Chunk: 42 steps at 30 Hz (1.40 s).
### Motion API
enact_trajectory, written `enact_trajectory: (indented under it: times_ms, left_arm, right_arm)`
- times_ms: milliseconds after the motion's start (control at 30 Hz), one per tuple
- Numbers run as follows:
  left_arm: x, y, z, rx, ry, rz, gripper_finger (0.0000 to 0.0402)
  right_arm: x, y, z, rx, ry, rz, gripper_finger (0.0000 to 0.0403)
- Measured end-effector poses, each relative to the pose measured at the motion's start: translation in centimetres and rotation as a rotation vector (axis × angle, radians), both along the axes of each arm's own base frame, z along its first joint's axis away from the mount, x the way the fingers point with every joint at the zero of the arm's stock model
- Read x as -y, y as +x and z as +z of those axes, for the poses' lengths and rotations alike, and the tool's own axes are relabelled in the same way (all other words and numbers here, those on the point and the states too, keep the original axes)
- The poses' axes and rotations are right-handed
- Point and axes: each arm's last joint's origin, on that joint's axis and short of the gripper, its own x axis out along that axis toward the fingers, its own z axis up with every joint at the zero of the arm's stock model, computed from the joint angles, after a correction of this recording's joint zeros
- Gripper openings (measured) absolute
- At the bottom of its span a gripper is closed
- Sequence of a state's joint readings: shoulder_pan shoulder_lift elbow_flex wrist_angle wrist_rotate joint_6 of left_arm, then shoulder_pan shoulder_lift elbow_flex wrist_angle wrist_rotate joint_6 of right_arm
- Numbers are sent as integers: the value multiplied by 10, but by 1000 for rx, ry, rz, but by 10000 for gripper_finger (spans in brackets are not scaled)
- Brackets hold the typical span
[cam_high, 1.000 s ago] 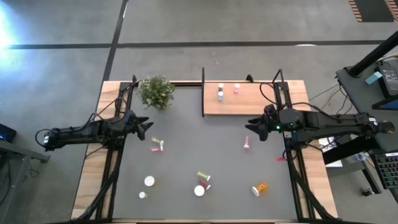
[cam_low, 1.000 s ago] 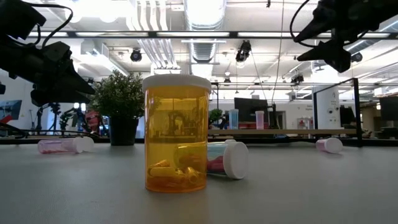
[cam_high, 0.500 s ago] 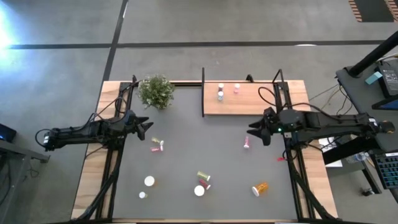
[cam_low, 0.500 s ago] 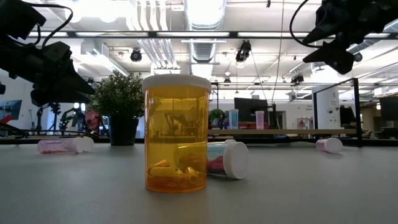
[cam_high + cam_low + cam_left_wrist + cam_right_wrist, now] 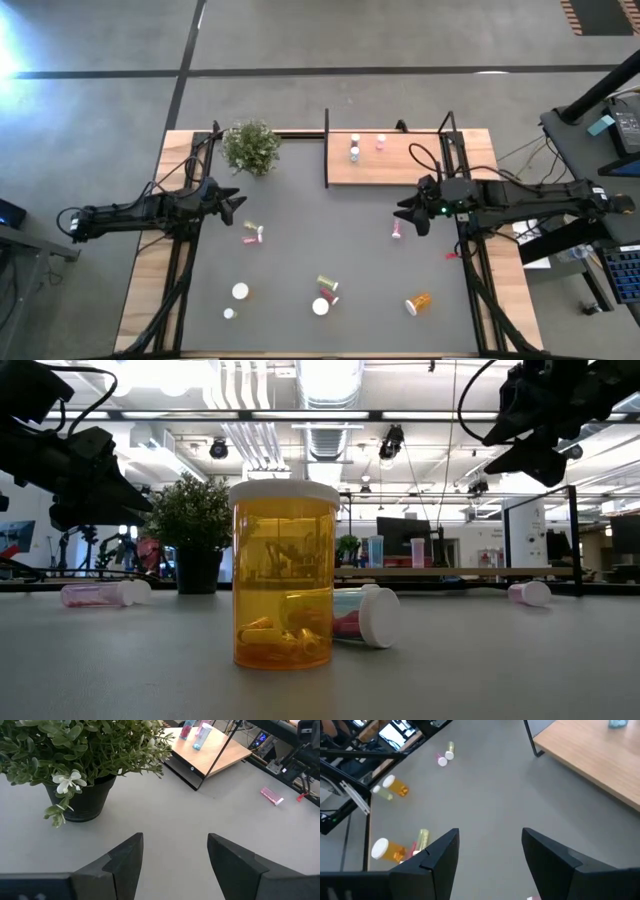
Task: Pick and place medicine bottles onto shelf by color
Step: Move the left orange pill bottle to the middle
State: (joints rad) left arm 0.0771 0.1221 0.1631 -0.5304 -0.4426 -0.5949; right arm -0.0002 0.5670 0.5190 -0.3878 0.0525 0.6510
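Note:
The shelf (image 5: 395, 160) lies at the table's far right and carries three small bottles (image 5: 354, 151), which stand upright. My right gripper (image 5: 406, 212) hovers open just in front of the shelf, above and beside a pink bottle (image 5: 397, 230) that lies on its side. More medicine bottles lie or stand on the table: a pink pair (image 5: 252, 235), white-capped ones (image 5: 240, 291), a yellow-green one (image 5: 327, 283) and an orange one (image 5: 418, 302). My left gripper (image 5: 232, 206) waits open at the left, near the plant. Nothing is between either pair of fingers (image 5: 125, 865) (image 5: 432, 860).
A green plant in a black pot (image 5: 251, 146) stands at the far left beside the shelf. Black posts (image 5: 327, 148) rise at the shelf's edges. A small red thing (image 5: 450, 255) lies near the right edge. Bare grey tabletop (image 5: 320, 225) spreads between the arms.
My right gripper has turned a little on its wrist and tipped slightly down over the pink bottle, staying in front of the shelf. Its fingers have stayed apart. No bottle has moved.

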Motion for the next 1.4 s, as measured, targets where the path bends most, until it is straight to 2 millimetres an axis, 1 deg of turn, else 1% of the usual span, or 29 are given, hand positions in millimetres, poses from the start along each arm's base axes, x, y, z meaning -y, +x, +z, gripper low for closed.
enact_trajectory:
  times_ms: [267,400,533,700,767,833,900,1000,1100,1167,1300,1400]
  left_arm:
    - [0,0,0,5,5,1,205]
    - [-1,3,5,37,74,-9,205]
    - [-2,8,19,202,108,30,205]
    - [-2,12,45,517,126,35,205]
    - [-2,11,52,581,156,45,205]
    - [-3,8,58,631,200,94,205]
    - [-4,6,64,686,214,135,205]
    - [-4,5,69,743,216,140,205]
    - [-3,7,67,734,195,79,205]
    - [-2,9,67,757,147,30,205]
    - [-1,11,67,818,19,31,205]
    - [0,15,66,807,-17,-33,205]
  right_arm:
    - [0,4,-4,-32,0,0,205]
    - [0,6,-6,-46,0,0,205]
    - [0,8,-8,-60,0,-1,205]
    - [0,11,-11,-79,0,-1,205]
    - [0,12,-12,-87,0,-1,205]
    - [0,13,-13,-95,0,-1,205]
    - [0,14,-14,-103,0,-1,205]
    - [0,15,-16,-115,0,-1,205]
    - [0,17,-17,-126,-1,-1,205]
    - [0,18,-18,-133,-1,-1,205]
    - [0,19,-20,-147,0,-1,205]
    - [0,21,-22,-158,-1,-1,205]
